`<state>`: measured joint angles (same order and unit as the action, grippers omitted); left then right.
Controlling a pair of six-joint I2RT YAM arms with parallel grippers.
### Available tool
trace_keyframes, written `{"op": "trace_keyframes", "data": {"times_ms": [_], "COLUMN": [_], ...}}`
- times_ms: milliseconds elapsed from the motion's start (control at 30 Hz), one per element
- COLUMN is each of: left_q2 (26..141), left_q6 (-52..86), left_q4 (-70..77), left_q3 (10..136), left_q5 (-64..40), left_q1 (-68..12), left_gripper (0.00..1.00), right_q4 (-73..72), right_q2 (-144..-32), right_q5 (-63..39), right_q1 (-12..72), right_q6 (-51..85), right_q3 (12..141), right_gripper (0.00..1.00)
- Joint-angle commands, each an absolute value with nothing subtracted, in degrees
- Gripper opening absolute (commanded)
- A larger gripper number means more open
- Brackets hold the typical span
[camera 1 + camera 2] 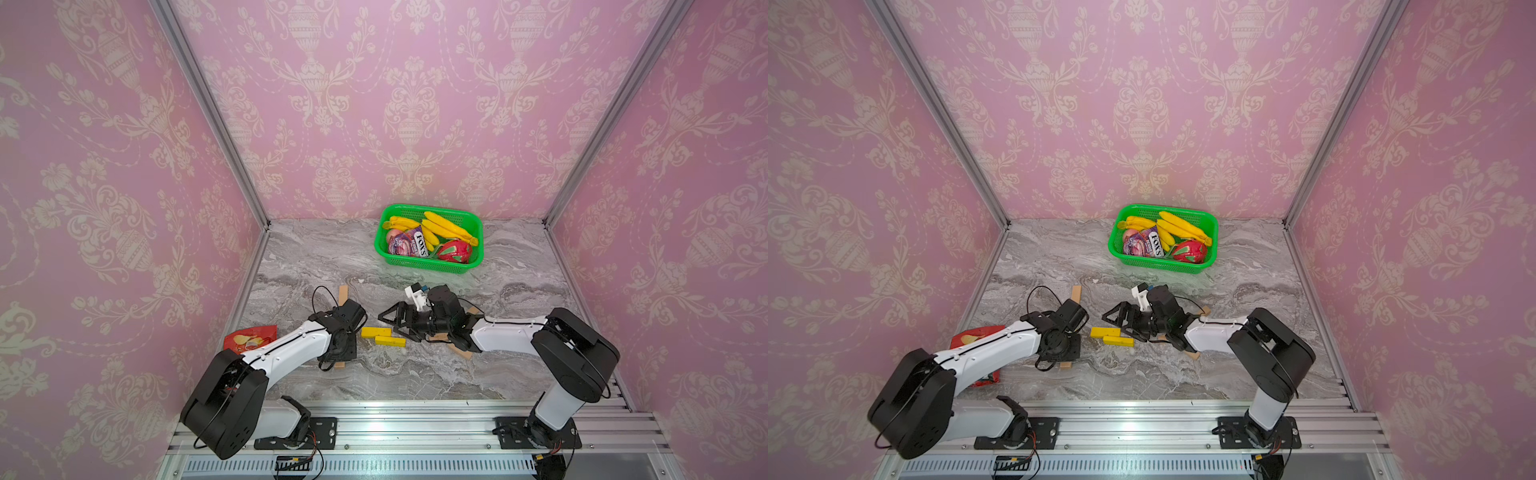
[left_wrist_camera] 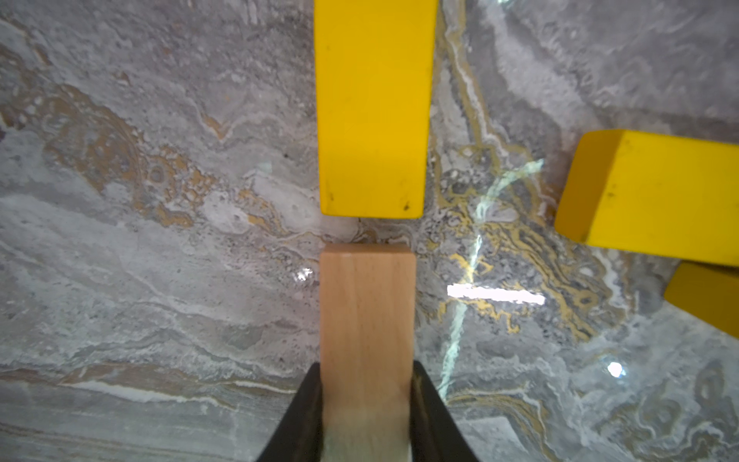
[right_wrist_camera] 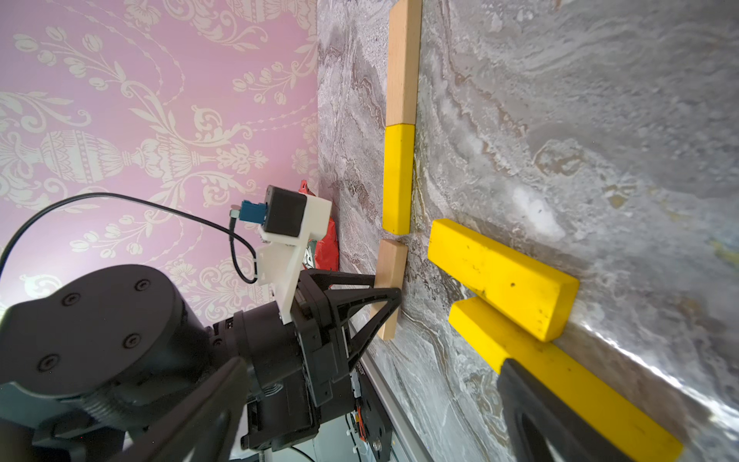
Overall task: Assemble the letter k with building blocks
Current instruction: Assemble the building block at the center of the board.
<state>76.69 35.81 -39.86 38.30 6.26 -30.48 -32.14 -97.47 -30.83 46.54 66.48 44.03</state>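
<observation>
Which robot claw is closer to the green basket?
Right. The right gripper sits open in front of the basket; the left gripper, gripping a wood block, is farther away.

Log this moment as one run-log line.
left gripper: shut on wood block | placement: in line with yellow stem block, small gap | right gripper: open, by two yellow blocks

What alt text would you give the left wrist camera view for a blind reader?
The left gripper clamps a tan wood block lined up end to end with a yellow block, a narrow gap between them, on the marble table. Two more yellow blocks lie to one side.
</observation>
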Motion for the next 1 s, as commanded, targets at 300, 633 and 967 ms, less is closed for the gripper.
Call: {"op": "trace_keyframes", "data": {"times_ms": [300, 633, 967], "left_q2": [80.7, 80.8, 81.1], "left_q6": [34.5, 33.3, 32.0], "left_q4": [-40.8, -40.8, -40.2], "left_q3": [39.9, 40.2, 40.6], "left_q5": [5.3, 5.0, 3.2], "left_q1": [-29.3, -28.4, -28.2], "left_gripper": [0.18, 0.18, 0.18], "right_q4": [-31.4, -31.0, -31.1], "right_q2": [-97.5, -97.9, -98.0], "right_q5": [-30.3, -30.6, -30.6], "right_q1": [47.0, 47.0, 47.0], "right_q6": [66.3, 65.8, 65.8], "right_q3": [45.0, 45.3, 45.3], "right_gripper": [1.0, 1.0, 1.0]}}
